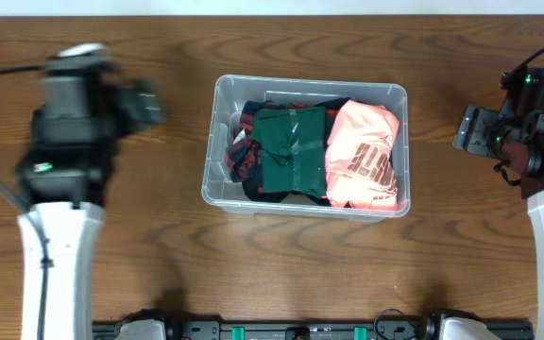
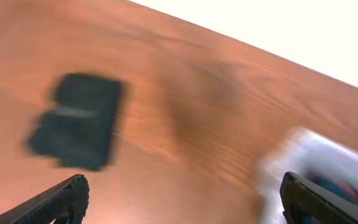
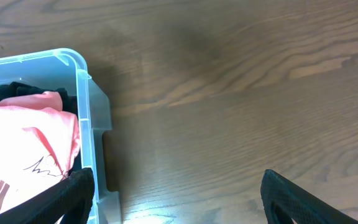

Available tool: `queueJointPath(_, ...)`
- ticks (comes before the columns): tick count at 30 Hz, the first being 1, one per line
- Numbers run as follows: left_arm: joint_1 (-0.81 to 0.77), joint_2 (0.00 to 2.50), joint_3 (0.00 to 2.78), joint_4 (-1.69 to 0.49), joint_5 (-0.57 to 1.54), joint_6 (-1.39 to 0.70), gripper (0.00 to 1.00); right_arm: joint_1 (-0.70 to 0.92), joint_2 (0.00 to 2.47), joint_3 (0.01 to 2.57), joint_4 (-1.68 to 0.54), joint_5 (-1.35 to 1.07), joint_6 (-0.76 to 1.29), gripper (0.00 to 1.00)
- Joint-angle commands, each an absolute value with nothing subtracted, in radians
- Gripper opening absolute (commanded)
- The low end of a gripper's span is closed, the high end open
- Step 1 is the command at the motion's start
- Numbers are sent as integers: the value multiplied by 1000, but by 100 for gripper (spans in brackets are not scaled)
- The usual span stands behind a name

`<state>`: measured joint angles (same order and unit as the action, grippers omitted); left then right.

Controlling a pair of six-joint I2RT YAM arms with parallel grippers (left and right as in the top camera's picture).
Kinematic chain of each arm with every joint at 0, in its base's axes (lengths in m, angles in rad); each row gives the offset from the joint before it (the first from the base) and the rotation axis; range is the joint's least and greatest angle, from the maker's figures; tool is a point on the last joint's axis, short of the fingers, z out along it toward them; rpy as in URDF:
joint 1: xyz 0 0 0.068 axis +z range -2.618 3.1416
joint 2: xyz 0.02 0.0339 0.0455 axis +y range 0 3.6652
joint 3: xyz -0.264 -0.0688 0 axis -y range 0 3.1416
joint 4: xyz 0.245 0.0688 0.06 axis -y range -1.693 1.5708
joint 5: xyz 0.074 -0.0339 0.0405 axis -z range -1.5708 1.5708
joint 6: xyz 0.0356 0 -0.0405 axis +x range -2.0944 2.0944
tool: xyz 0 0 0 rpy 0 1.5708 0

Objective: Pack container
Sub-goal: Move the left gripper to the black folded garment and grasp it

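The clear plastic container (image 1: pixel 217 142) sits mid-table, holding a folded green garment (image 1: pixel 291 142), a coral-pink garment with dark lettering (image 1: pixel 366 156) and dark plaid clothing (image 1: pixel 242 151). My left gripper (image 1: pixel 147 102) is left of the container, blurred; in the left wrist view its fingers (image 2: pixel 179 202) are spread wide and empty, with the container's corner (image 2: pixel 291 155) at the right. My right gripper (image 1: pixel 465 130) is right of the container; its fingers (image 3: pixel 176 199) are open and empty over the table beside the container's wall (image 3: pixel 87 118), with the pink garment (image 3: pixel 30 146) inside.
The wooden table (image 1: pixel 300 264) surrounds the container. A dark blurred patch (image 2: pixel 76 121) lies on the wood in the left wrist view; I cannot tell what it is. A black rail with fittings (image 1: pixel 300 331) runs along the front edge.
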<state>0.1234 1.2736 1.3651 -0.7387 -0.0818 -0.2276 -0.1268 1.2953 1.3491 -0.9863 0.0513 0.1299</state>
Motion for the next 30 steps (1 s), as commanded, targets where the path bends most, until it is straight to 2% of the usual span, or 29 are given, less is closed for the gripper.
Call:
queueJointPath(1,303,1386,1350,-734,-44,-210,98,-130,1296,1359,-989,47,141,84)
queueJointPath(7,553,1658,1353,-587,150,-179,98,-130,1296,1358,-1000,47,141,84)
queueJointPath(13,681,1890,1398,-471,278,-180,98,-130,1296,1358,-1025,47,125,84)
queueJointPath(22,683,2056,1442,-316,284,-27,98,-130,1296,1358,-1048,47,122,84)
queueJointPath(27,672,2115,1442,-274,293,-19,99,-130,1296,1358,-1048,47,122,84)
queueJointPath(30,670,2152,1441,-284,366,-19,100,-130,1296,1358,-1048,47,122,84)
